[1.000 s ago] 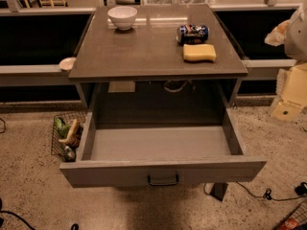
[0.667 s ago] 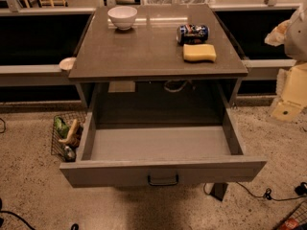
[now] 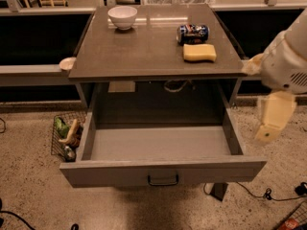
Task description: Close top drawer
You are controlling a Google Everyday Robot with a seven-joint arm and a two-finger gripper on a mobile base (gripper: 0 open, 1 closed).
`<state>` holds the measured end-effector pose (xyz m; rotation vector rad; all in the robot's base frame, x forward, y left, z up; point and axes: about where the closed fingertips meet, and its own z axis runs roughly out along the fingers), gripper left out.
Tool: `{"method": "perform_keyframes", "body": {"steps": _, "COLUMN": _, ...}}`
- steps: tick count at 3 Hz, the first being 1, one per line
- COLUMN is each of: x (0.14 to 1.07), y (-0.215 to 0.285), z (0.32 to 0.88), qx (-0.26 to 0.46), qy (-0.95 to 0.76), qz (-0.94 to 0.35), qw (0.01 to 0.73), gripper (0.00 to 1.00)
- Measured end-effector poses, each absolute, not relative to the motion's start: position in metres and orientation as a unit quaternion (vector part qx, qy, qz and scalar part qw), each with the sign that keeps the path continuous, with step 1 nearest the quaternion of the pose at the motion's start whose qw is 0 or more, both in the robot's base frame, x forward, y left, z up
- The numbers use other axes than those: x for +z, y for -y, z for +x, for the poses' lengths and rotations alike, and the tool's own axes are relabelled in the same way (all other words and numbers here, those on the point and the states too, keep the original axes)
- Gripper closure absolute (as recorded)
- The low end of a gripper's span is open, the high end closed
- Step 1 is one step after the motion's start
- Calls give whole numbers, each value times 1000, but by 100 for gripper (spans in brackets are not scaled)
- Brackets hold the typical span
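The top drawer (image 3: 163,172) of the grey table is pulled fully out toward me. Its box is deep and empty, and its plain grey front has a small dark bar handle (image 3: 163,180) at the centre. My gripper (image 3: 272,119) is cream coloured and hangs from the white arm at the right edge of the view. It is to the right of the drawer's right side wall, above the floor, and touches nothing.
On the table top (image 3: 144,51) stand a white bowl (image 3: 123,17), a blue can lying on its side (image 3: 193,33) and a yellow sponge (image 3: 199,52). A wire basket (image 3: 67,137) with items sits on the floor at the left. Cables (image 3: 268,194) lie on the floor at the lower right.
My arm and gripper have moved a little left and down, closer to the drawer's right side. The drawer has not moved.
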<state>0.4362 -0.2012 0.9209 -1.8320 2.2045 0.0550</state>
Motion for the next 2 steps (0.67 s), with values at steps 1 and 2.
{"method": "perform_keyframes", "body": {"steps": 1, "x": 859, "y": 180, "z": 425, "qx": 77, "qy": -740, "qz": -659, "qw": 111, "gripper": 0}}
{"method": "perform_keyframes", "body": {"steps": 2, "x": 823, "y": 163, "z": 411, "qx": 114, "qy": -727, "qz": -668, "qw": 107, "gripper": 17}}
